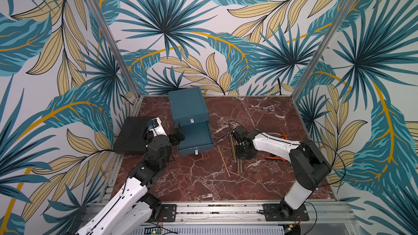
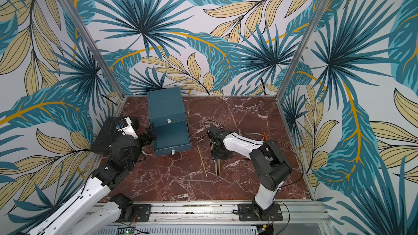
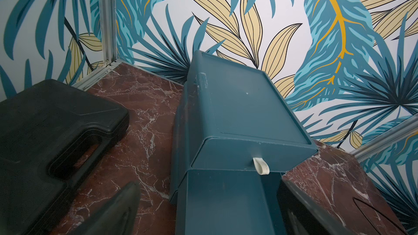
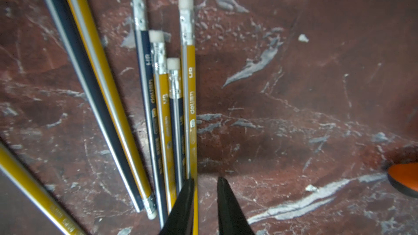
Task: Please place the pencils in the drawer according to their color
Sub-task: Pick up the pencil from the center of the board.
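Red-brown marble tabletop (image 1: 260, 114) is lying between walls printed with teal and tan leaves. On it, right of centre, the pencils (image 1: 238, 166) are lying loose. In the right wrist view they are showing as yellow and dark navy shafts (image 4: 174, 109) with silver ferrules and white erasers: four side by side, two more angled beside them and one apart at the frame's corner. A single tan pencil (image 2: 202, 160) is lying between this bunch and the drawer.

The right arm is reaching forward and bending steeply down over the bunch. The right gripper (image 4: 205, 178) is pointing at the table, its fingers standing narrowly apart with bare marble showing between them. One yellow pencil is running along one finger's edge.

The teal drawer cabinet (image 1: 187, 105) is standing near the back wall. Its top drawer is sitting shut with a white pull tab (image 3: 261, 166), while a lower drawer (image 1: 195, 136) is standing pulled out, its floor showing bare.

The left arm is stretching forward, holding the left gripper (image 1: 178, 132) spread wide just beside the pulled-out drawer's left wall.

A black plastic case (image 1: 130, 134) is lying at the table's left edge, and orange-handled pliers (image 1: 276, 158) are resting behind the right arm.
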`<action>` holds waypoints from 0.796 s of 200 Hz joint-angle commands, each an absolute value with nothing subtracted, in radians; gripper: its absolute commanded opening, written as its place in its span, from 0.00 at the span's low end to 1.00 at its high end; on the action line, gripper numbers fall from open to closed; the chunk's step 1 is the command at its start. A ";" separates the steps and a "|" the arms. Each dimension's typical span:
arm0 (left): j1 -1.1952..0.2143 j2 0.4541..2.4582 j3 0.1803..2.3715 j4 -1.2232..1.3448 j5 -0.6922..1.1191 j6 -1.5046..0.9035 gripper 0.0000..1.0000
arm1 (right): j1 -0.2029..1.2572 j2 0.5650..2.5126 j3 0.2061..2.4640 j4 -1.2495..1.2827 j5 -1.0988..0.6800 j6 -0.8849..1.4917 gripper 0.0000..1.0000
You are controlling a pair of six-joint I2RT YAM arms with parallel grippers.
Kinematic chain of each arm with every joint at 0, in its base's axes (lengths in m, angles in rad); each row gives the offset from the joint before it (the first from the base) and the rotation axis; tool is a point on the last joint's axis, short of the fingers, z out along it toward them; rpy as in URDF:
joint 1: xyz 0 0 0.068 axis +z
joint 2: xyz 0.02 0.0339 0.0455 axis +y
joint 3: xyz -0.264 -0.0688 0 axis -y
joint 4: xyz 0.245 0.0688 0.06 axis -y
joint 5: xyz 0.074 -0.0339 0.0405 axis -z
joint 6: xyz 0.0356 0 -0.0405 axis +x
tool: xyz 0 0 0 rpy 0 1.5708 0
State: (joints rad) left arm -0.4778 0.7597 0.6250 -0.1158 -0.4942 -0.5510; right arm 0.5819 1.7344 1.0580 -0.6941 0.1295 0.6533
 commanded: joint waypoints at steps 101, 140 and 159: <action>-0.473 0.760 0.618 -0.095 -0.500 -0.560 1.00 | 0.577 1.745 1.034 -0.658 0.098 0.642 0.22; -0.473 0.761 0.617 -0.093 -0.500 -0.562 1.00 | 0.578 1.765 1.032 -0.653 0.098 0.638 0.22; -0.472 0.761 0.617 -0.094 -0.500 -0.562 1.00 | 0.577 1.776 1.032 -0.652 0.107 0.638 0.22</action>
